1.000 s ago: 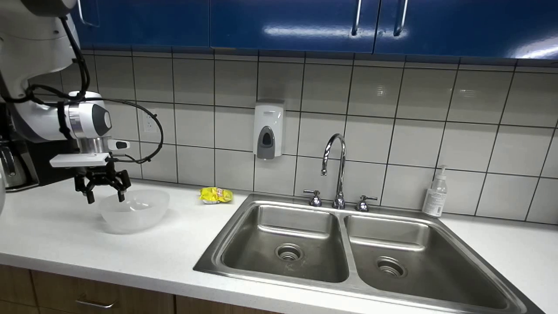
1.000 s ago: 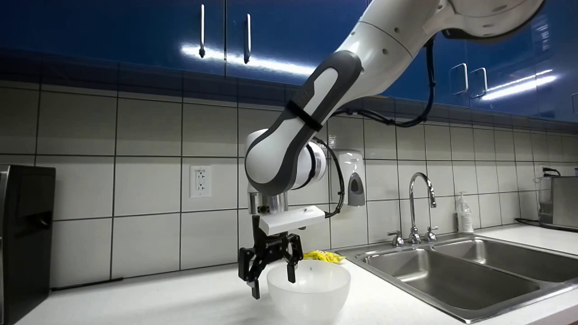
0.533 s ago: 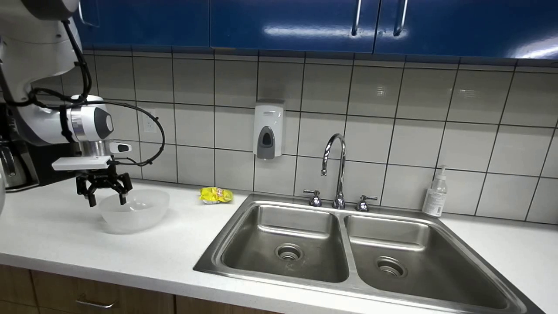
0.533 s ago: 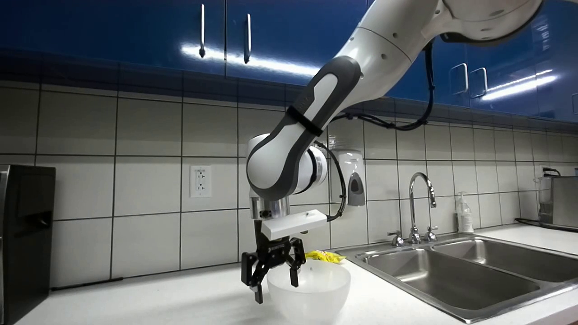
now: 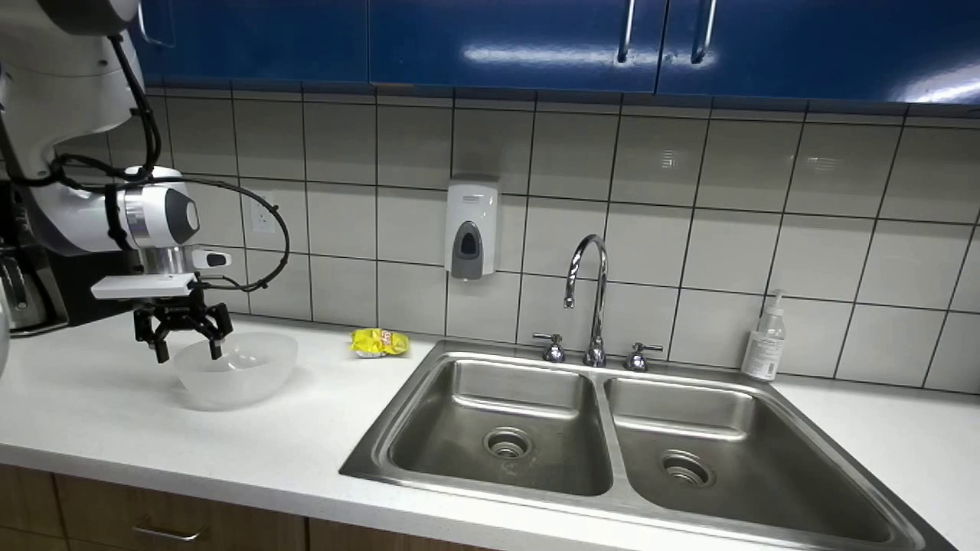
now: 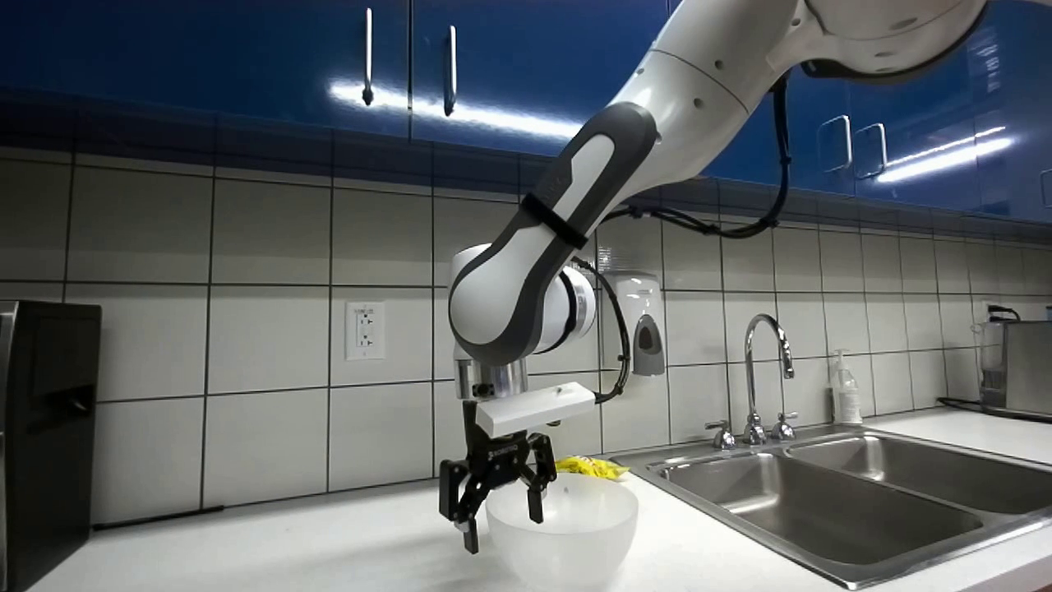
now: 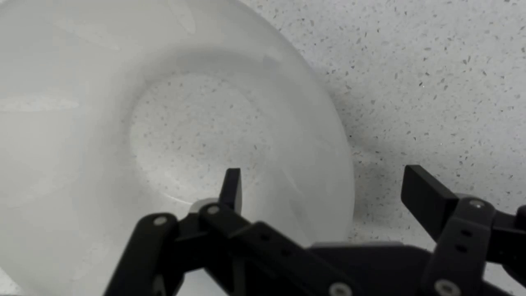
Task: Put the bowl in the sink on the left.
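Note:
A frosted white bowl stands upright on the white counter, left of the sink, in both exterior views (image 5: 241, 379) (image 6: 575, 538). It fills much of the wrist view (image 7: 197, 119). The double steel sink's left basin (image 5: 452, 459) holds nothing. My black gripper is open in both exterior views (image 5: 188, 353) (image 6: 503, 528) and points down at the bowl's near-arm side. In the wrist view the gripper (image 7: 322, 176) straddles the bowl's rim: one finger (image 7: 231, 189) is over the inside, the other finger (image 7: 429, 201) is outside over the counter. Neither finger visibly touches the wall.
A yellow packet (image 5: 379, 343) lies between bowl and sink against the tiles. A tall faucet (image 5: 599, 298) rises behind the sink. A soap dispenser (image 5: 471, 226) hangs on the wall. A pump bottle (image 5: 764, 344) stands right of the faucet. A black appliance (image 6: 49, 444) stands on the counter.
My gripper moved slightly down and slightly toward the bowl between one second and half a second ago. Since then it has stayed still. The bowl has not moved.

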